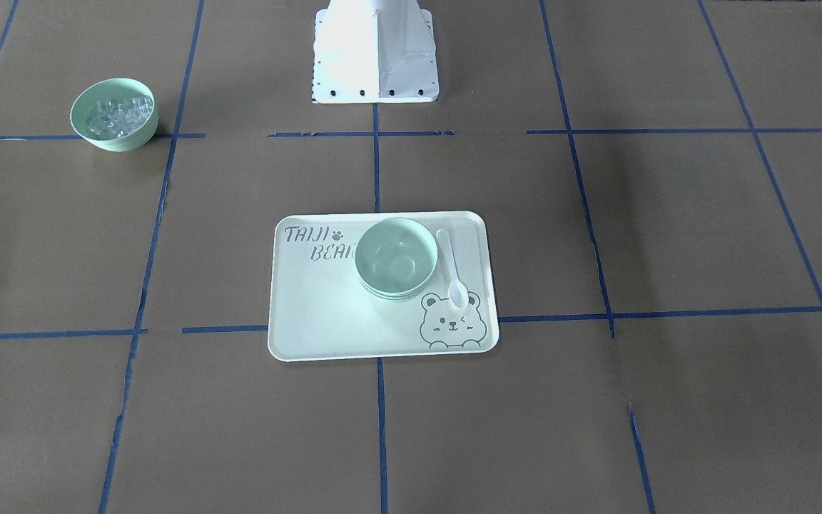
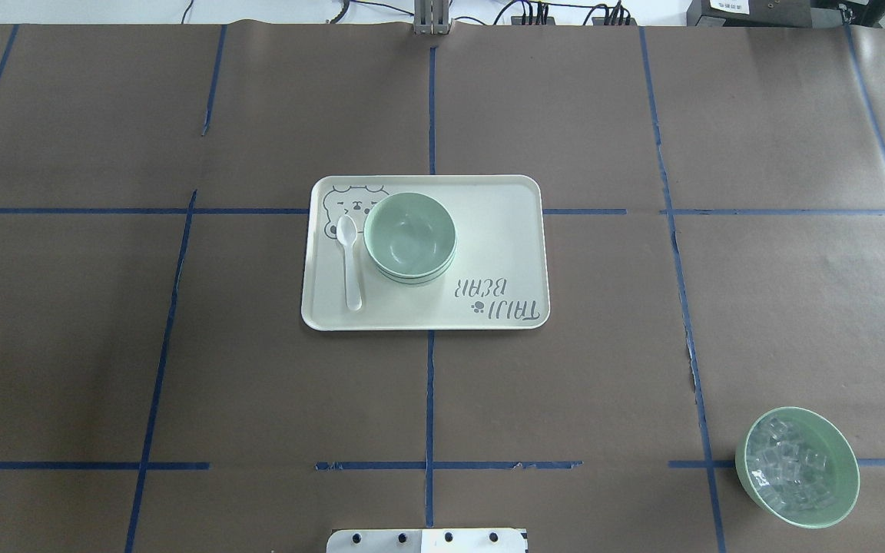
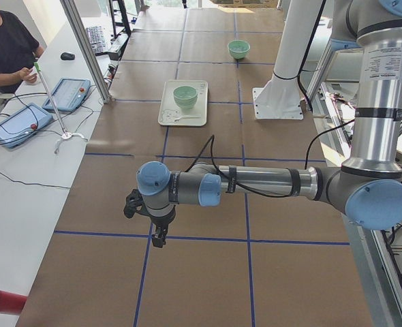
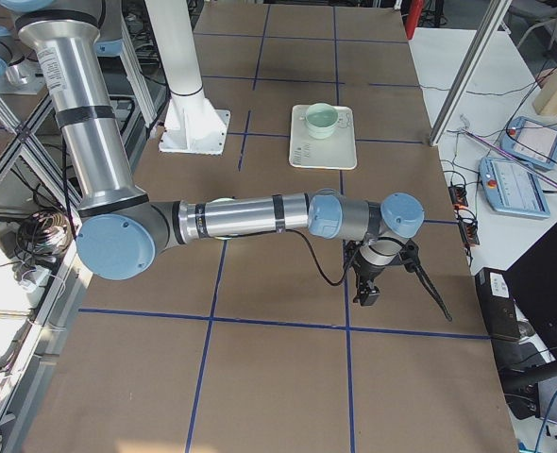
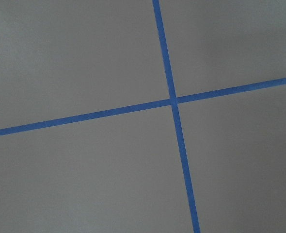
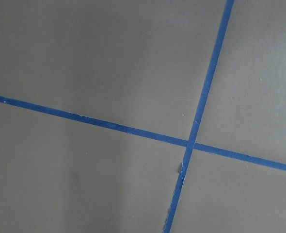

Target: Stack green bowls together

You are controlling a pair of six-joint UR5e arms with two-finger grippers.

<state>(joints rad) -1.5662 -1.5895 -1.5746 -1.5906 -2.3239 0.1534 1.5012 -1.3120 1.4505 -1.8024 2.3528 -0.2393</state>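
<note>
The green bowls (image 1: 395, 257) sit nested in one stack on the bear-print tray (image 1: 318, 307); layered rims show at the stack's base. The stack also shows in the overhead view (image 2: 409, 236) and both side views (image 3: 185, 95) (image 4: 322, 119). My left gripper (image 3: 159, 238) hangs above bare table far from the tray, seen only in the exterior left view. My right gripper (image 4: 363, 297) hangs likewise at the table's other end, seen only in the exterior right view. I cannot tell whether either is open or shut. Both wrist views show only brown paper and blue tape.
A white spoon (image 2: 350, 261) lies on the tray beside the stack. A like green bowl with clear cubes (image 2: 797, 467) stands near the robot's right side. The robot base (image 1: 375, 50) is at the table edge. An operator (image 3: 7, 48) sits by tablets.
</note>
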